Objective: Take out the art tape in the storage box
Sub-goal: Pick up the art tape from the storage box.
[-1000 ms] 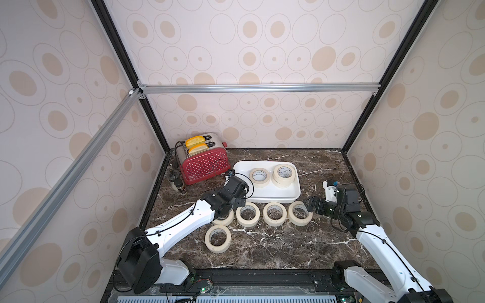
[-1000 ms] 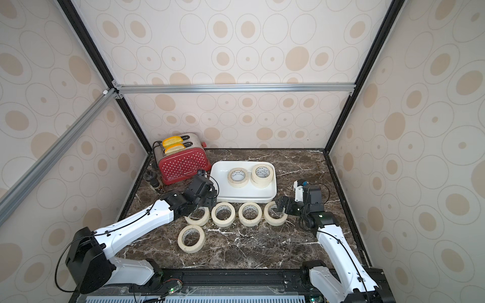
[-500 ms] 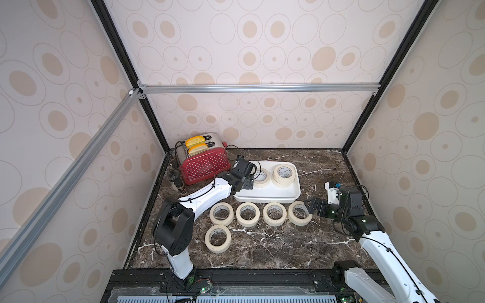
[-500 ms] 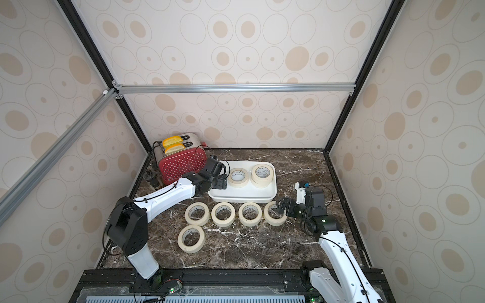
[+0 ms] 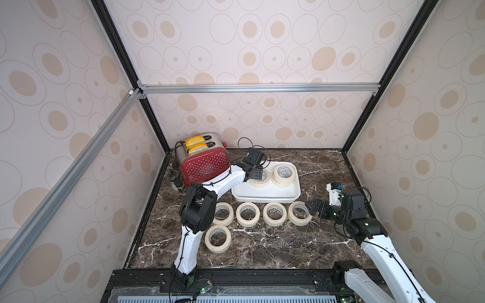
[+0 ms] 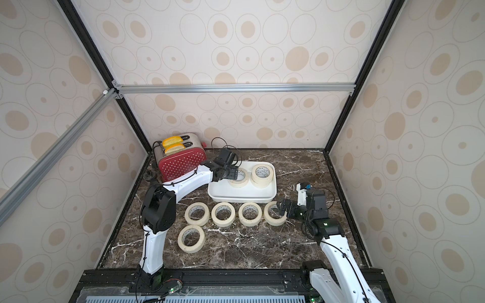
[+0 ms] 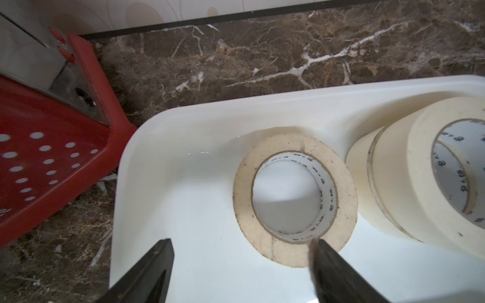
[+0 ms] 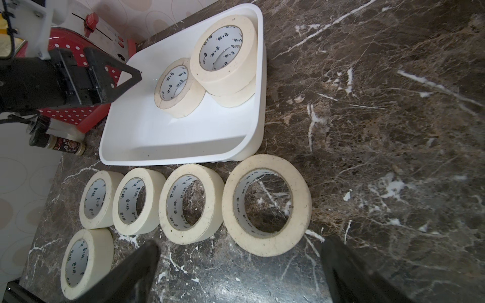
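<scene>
The white storage box holds three cream art tape rolls: one lying flat and a stack of two. My left gripper is open above the flat roll. One finger reaches over its near wall and the other stays outside it. Several more rolls lie on the marble in front of the box. My right gripper stands open and empty beside the rightmost one.
A red dotted toaster stands just left of the box, close to my left arm. Small spice bottles sit by the left wall. Bare marble lies right of the box and near the front edge.
My left arm swung from the row of rolls on the table back over the box, and its jaws have narrowed a little. The right gripper stayed open by the rightmost roll.
</scene>
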Robot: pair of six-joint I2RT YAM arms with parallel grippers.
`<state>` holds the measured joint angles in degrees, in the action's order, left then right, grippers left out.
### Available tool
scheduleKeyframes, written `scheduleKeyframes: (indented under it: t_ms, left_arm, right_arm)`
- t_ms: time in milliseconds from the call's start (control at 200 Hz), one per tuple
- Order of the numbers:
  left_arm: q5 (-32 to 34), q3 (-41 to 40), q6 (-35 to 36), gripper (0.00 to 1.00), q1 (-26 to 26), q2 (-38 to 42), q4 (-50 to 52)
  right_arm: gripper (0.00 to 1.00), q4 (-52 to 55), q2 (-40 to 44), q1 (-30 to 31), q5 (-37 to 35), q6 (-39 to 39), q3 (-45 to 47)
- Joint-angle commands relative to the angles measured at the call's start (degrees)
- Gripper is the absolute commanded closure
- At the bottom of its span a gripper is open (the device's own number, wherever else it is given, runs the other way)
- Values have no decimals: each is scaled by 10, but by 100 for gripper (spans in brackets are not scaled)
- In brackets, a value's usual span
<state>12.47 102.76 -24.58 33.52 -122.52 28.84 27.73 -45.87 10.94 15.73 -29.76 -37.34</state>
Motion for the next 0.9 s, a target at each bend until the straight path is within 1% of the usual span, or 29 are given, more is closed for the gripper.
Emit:
scheduleKeyframes:
  t_ms: [0, 130, 280, 361, 456, 586, 756, 891]
  left_arm:
    - [-15, 53, 13, 17, -7, -37, 44]
    - [-18, 108, 12, 18, -11, -85, 67]
    - [-28, 176, 17, 24, -16, -142, 114]
    - [-36, 193, 18, 29, -20, -159, 119]
    - [-40, 197, 19, 32, -23, -169, 119]
    - [-51, 203, 22, 41, -25, -181, 121]
    - [-55, 202, 27, 58, -28, -190, 121]
    - [-56, 201, 28, 68, -28, -190, 120]
  right_arm:
    - [0, 6, 5, -2, -3, -5, 8]
    - [0, 4, 5, -2, -2, -8, 9]
    - [0, 3, 7, -2, -3, -8, 9]
    - [0, 2, 6, -2, -7, -8, 9]
    - [0, -2, 3, -2, -8, -8, 9]
    - [0, -5, -3, -2, -7, -8, 8]
    - [0, -5, -10, -2, -8, -6, 6]
    - [0, -7, -12, -2, -7, -6, 5]
